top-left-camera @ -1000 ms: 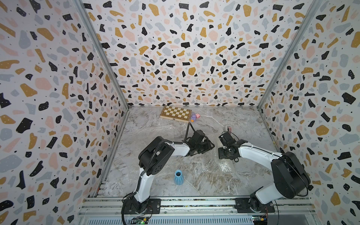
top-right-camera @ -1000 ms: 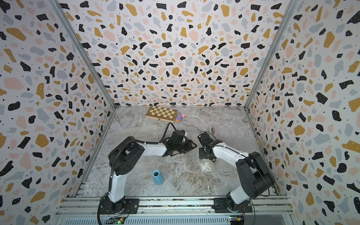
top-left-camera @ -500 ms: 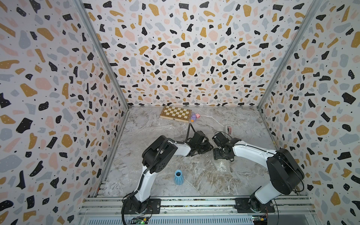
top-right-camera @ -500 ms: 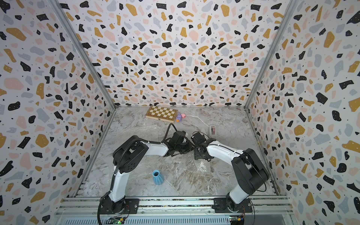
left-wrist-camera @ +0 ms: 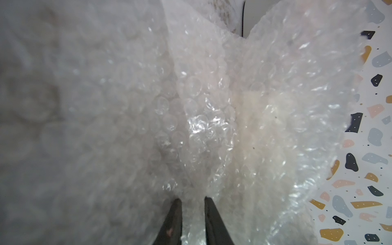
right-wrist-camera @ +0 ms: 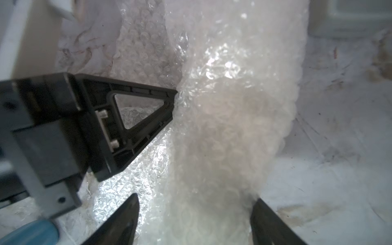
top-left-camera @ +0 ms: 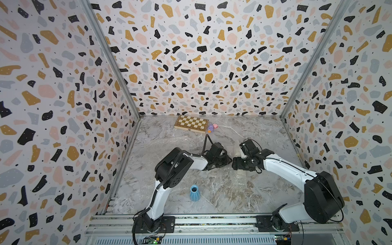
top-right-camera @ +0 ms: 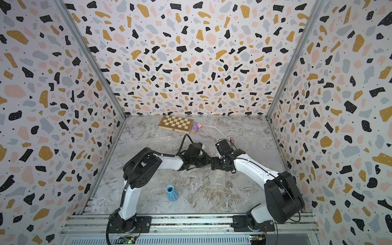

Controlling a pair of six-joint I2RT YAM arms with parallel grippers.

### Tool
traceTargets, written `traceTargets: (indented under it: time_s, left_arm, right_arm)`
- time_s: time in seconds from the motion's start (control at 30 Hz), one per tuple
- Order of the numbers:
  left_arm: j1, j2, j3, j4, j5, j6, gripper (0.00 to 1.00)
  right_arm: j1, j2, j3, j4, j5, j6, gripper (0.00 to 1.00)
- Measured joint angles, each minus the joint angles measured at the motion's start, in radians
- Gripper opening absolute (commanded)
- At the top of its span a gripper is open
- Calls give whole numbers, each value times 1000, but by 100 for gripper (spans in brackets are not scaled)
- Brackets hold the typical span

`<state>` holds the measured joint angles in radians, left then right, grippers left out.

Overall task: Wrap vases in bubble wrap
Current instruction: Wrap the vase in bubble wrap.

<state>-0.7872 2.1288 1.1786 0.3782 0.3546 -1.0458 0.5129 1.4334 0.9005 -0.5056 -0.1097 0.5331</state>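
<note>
Marble table point(top-left-camera: 265, 135) with bubble wrap point(right-wrist-camera: 222, 106) at its centre, bunched thick between the two arms; a pale cream form shows faintly through it. Left gripper point(left-wrist-camera: 193, 203): fingers pinched together on a fold of the bubble wrap. Right gripper point(right-wrist-camera: 195, 198): fingers spread wide, straddling the bunched part. Blue vase point(top-left-camera: 194, 193): upright and unwrapped near the front edge, well apart from both grippers.

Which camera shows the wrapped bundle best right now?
Right wrist: the wrapped bundle sits between the right tool's spread fingers, the left tool pinching its wrap. Left wrist shows mostly close bubble wrap; in both top views the arms hide it.
</note>
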Motion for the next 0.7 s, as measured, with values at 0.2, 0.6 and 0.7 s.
traceTargets:
  time_s: [0.2, 0.6, 0.7]
  left_arm:
    - [0, 0, -11, 20, -1, 3, 21]
    - [5, -21, -68, 89, -28, 3, 26]
    - [10, -40, -88, 84, -42, 6, 29]
  right_arm:
    - [-23, -4, -17, 35, -85, 3, 58]
    - [4, 72, 37, 5, -65, 10, 51]
    - [18, 94, 61, 0, -51, 10, 51]
